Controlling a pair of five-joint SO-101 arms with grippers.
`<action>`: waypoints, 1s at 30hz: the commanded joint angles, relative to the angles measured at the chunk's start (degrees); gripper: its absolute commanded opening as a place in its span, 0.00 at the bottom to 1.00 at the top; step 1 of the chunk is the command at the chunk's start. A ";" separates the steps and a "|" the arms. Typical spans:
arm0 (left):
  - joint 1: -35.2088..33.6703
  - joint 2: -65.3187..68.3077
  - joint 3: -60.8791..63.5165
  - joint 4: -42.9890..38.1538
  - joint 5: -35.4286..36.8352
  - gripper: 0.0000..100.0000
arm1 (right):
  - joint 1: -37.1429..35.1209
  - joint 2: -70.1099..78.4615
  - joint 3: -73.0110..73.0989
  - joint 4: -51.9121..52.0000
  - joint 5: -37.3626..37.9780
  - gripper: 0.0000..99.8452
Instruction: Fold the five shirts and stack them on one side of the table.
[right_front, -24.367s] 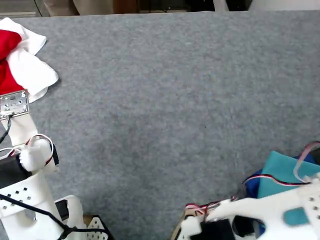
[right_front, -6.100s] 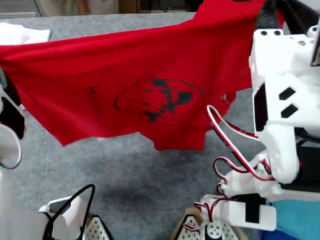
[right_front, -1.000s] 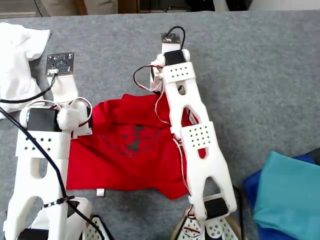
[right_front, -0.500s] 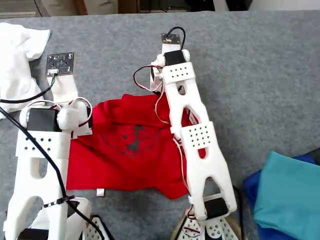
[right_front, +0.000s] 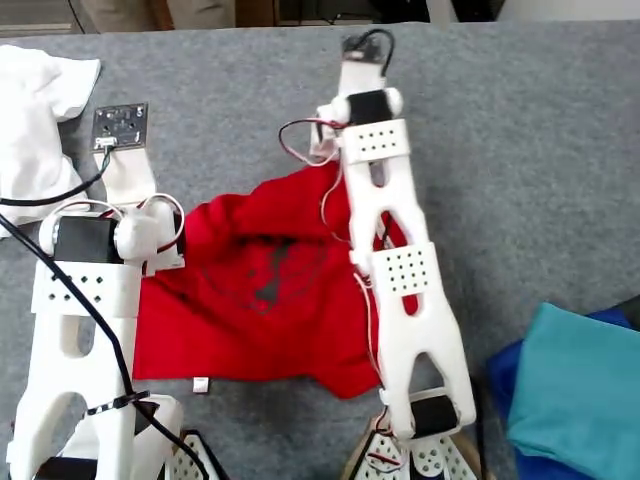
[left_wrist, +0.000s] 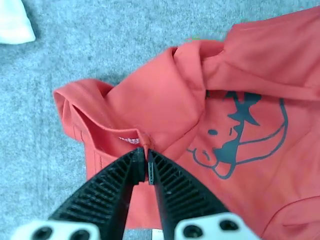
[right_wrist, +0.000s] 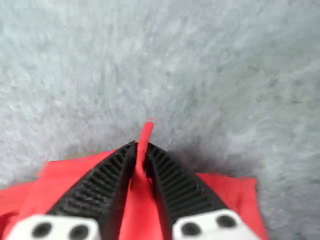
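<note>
A red shirt (right_front: 260, 290) with a dark print lies rumpled on the grey table (right_front: 520, 150) between the two arms. My left gripper (left_wrist: 146, 159) is shut on a fold of the red shirt (left_wrist: 200, 115) near its collar; in the high view that arm (right_front: 85, 300) stands at the left. My right gripper (right_wrist: 141, 146) is shut on a pinch of red cloth (right_wrist: 145, 131), and its arm (right_front: 385, 230) stretches over the shirt toward the far side. A crumpled white shirt (right_front: 35, 110) lies at the far left. Folded teal and blue shirts (right_front: 575, 390) are stacked at the near right.
The grey felt to the right of the right arm and along the far edge is bare. The bases of both arms (right_front: 410, 440) stand at the near edge. A corner of white cloth (left_wrist: 14, 22) is in the left wrist view.
My right arm has moved toward the far side of the table, pulling its edge of the red shirt with it. The left arm moved earlier and has since stayed still.
</note>
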 joint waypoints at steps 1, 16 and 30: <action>0.18 -1.45 -3.78 -1.05 0.00 0.02 | 1.89 -3.74 -3.82 0.88 2.11 0.01; 0.09 -1.54 -27.69 -0.62 0.26 0.02 | 1.45 -36.79 -3.74 1.49 12.57 0.01; 0.00 -7.87 -61.01 14.07 0.00 0.02 | 1.80 -71.96 -3.56 1.32 21.01 0.01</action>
